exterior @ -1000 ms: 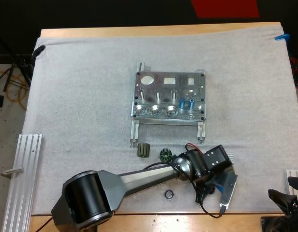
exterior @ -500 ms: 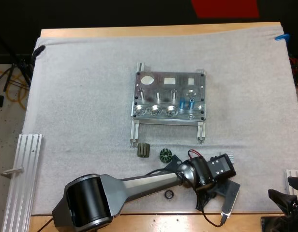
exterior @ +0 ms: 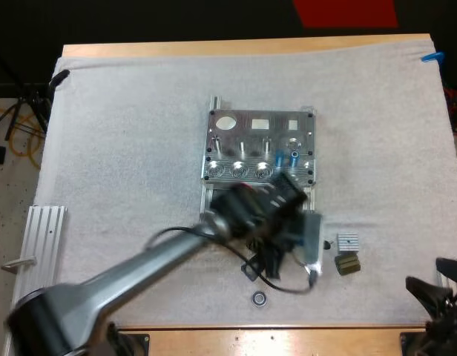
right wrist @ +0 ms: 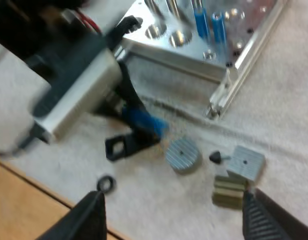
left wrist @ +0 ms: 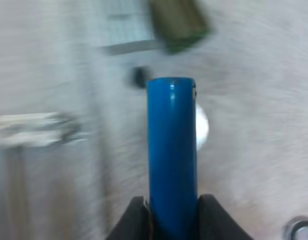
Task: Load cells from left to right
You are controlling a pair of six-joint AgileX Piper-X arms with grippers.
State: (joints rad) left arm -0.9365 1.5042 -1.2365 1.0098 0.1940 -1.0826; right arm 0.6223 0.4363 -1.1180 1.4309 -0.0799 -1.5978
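Though judged light and stiff, likely slick along the smooth barrel of the blue cell [left wrist: 171, 150]; best taken across the body near one end. Held so by the left end effector [left wrist: 172, 215], clenched from both sides, over the mat [exterior: 125, 148] just before the metal fixture [exterior: 258, 141]. Right end effector [right wrist: 176, 212]: spread wide, empty.
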